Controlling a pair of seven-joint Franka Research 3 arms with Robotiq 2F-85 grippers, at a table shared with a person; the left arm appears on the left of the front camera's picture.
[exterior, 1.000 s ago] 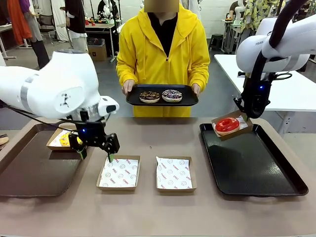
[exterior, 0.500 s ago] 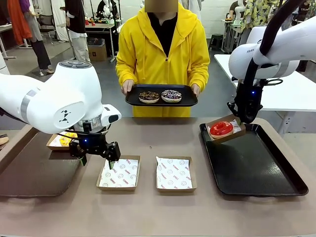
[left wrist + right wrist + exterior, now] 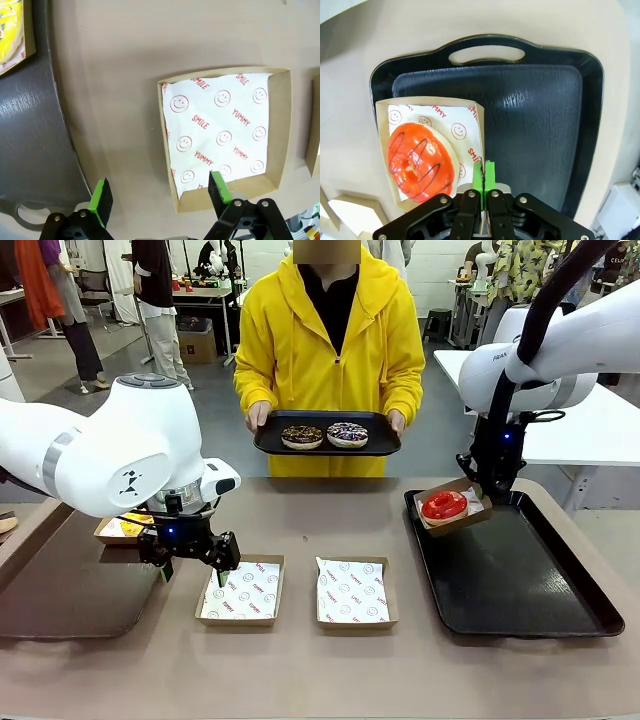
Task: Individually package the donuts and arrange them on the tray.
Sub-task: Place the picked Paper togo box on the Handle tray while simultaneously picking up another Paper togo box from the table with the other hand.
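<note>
**Red donut boxed at the tray's corner**

The glossy red donut [image 3: 444,505], streaked with thin dark lines, sits in a paper-lined box [image 3: 427,102]. The right pincer [image 3: 484,172] is clamped on one wall of it, at the black tray's [image 3: 530,590] far corner. The left pincer [image 3: 160,190] hangs spread apart above the table [image 3: 300,670], beside an empty box [image 3: 278,590]. The yellow donut [image 3: 130,527] lies boxed on the left tray [image 3: 60,590]. Two sprinkled donuts [image 3: 302,435] sit on the person's tray [image 3: 385,445].

The tan table [image 3: 300,670] bears a left tray [image 3: 60,590], a right tray [image 3: 520,590], and between them two paper-lined boxes [image 3: 241,590].
</note>
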